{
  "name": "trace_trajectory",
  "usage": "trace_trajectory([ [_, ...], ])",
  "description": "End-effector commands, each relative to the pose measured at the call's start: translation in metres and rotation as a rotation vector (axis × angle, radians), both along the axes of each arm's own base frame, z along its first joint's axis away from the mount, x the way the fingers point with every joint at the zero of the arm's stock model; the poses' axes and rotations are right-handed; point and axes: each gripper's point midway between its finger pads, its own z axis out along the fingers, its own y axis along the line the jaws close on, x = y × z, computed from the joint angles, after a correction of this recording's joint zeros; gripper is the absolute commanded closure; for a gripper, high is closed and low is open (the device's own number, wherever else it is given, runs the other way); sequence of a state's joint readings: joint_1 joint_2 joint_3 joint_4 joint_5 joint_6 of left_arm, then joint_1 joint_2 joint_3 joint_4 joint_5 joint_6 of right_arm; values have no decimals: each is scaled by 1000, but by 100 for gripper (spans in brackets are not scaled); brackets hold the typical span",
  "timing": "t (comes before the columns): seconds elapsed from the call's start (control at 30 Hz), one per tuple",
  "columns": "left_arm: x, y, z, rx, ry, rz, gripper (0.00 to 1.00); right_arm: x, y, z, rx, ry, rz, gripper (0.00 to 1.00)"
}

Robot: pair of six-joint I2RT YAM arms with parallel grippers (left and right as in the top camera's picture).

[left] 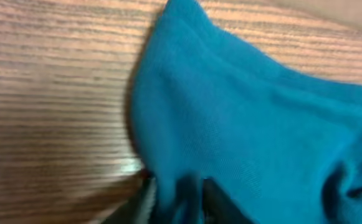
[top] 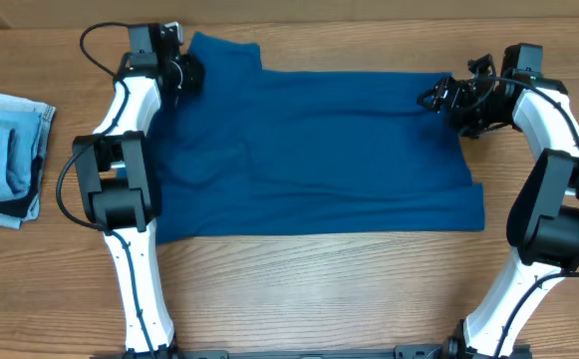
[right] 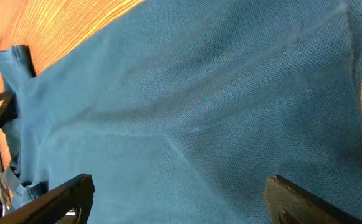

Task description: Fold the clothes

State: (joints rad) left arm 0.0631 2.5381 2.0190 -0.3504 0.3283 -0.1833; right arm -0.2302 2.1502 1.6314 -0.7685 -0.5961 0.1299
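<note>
The clothes, a deep teal-blue shirt [top: 309, 150], lie spread flat across the middle of the wooden table. My left gripper [top: 184, 75] is at the shirt's far left corner. In the left wrist view its dark fingers stand close together with a fold of the shirt [left: 243, 112] between them, and the left gripper [left: 177, 199] is still closing on the cloth. My right gripper [top: 436, 98] hovers at the shirt's far right edge. In the right wrist view its fingers [right: 62, 193] stand wide apart over the shirt [right: 199, 93], so the right gripper [right: 181, 193] is open and holds nothing.
A stack of pale blue denim [top: 5, 155] with a dark edge lies at the table's left side, apart from the shirt. Bare wooden table [top: 309, 289] runs along the front, between the two arm bases.
</note>
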Motion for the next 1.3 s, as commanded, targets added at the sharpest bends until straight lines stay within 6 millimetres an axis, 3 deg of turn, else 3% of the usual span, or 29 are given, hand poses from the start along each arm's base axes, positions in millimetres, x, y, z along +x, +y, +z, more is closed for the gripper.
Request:
trace_trajectory([
  [0.0,-3,0,-9,2,49,3,79,5,0,15,2,-38,5,9],
  [0.13,-2,6,15,9,73,3,83,4,0,15,2,-36,5,10],
  [0.33,-11,13,83,104,93,-56,88,4,0,15,3,-36,5,10],
  [0.43,-27,11,94,110,149,-77,87,3,0,15,4,-32,5,10],
  [0.53,-59,9,81,102,291,-97,90,1,1,14,7,-20,5,10],
  [0.63,-77,9,74,103,370,-100,89,-1,2,13,10,-9,5,10],
  [0.67,-75,13,74,121,360,-91,82,-1,2,13,13,-10,6,10],
  [0.77,-51,17,82,144,258,-76,45,-1,7,16,43,-17,17,9],
  [0.83,-32,21,90,165,177,-61,37,-2,9,17,58,-15,22,9],
  [0.93,-10,25,86,183,102,-44,34,-6,10,16,62,1,23,9],
  [1.13,-4,24,24,169,160,-47,36,-10,11,15,67,21,22,9],
  [1.27,3,19,5,130,154,-36,36,-11,11,15,69,28,22,9],
])
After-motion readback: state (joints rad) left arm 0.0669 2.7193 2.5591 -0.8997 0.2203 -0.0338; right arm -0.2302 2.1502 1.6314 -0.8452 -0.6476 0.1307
